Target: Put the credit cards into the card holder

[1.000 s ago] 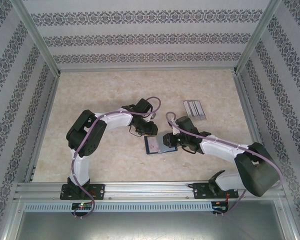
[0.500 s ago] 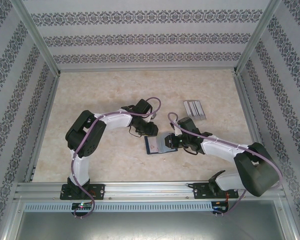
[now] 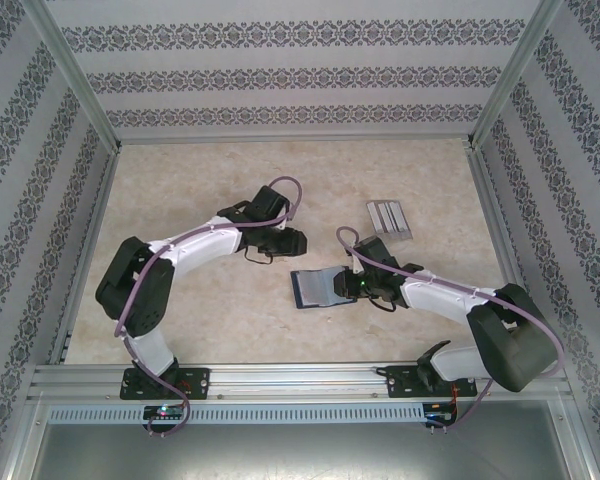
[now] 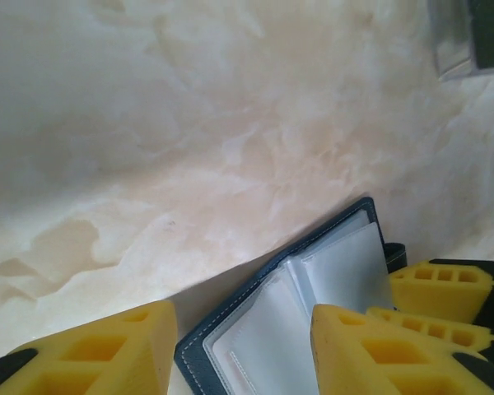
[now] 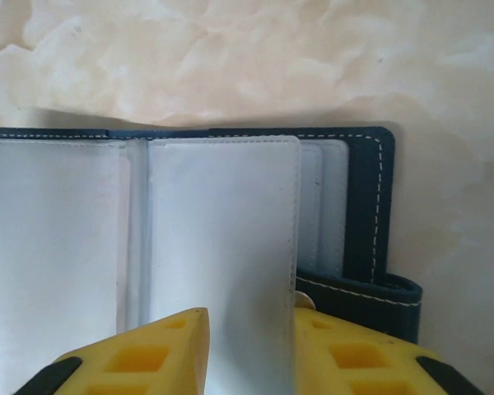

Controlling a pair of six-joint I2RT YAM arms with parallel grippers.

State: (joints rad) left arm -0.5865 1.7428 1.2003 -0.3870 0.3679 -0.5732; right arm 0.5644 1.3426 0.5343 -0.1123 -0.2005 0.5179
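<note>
Top external: the card holder [image 3: 318, 287] lies open on the desk [image 3: 200, 190]. The right gripper [image 3: 356, 286] is at its right edge, and the left gripper [image 3: 285, 243] sits near its far side, apart from it.

Left wrist: the left gripper's jaws are spread wide and hold nothing. A corner of the holder shows between them.

Right wrist: the right gripper's jaws stand narrowly apart, with a clear sleeve [image 5: 222, 222] of the holder running between them. Whether they pinch it, I cannot tell.
</note>
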